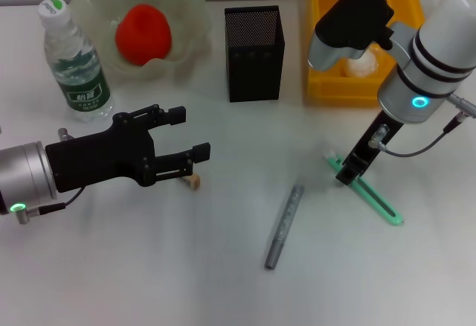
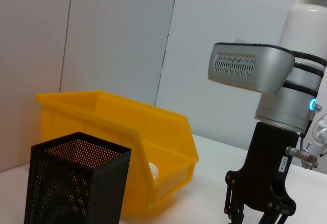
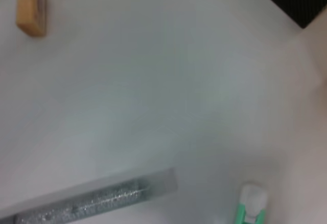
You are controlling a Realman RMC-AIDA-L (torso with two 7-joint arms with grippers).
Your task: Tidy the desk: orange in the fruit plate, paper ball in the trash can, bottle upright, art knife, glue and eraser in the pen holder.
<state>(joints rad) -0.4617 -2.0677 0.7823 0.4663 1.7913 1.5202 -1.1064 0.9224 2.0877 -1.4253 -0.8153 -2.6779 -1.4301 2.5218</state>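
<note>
- Head view: the left tool point(image 1: 187, 138) hovers near the table's left edge, fingers spread wide and holding nothing; the eraser point(image 1: 193, 181) lies on the table just under its lower fingertip.
- The right tool point(image 1: 348, 173) is lowered onto the far end of the green art knife point(image 1: 364, 189) toward the right edge. Whether its fingers have closed on the knife cannot be told.
- Done so far: the orange point(image 1: 143, 33) sits in the fruit plate point(image 1: 190, 6), the bottle point(image 1: 74, 62) stands upright near the back-left corner, and the paper ball point(image 1: 363, 64) lies in the trash can point(image 1: 323, 88).
- The grey glue stick point(image 1: 285, 225) lies loose mid-table; the pen holder point(image 1: 254, 53) stands toward the back edge.
- Risk: the eraser is small; an off-centre closure would likely flick it aside.
- Risk: a grasp at the knife's tip may let it pivot and miss the pen holder's opening.
</note>
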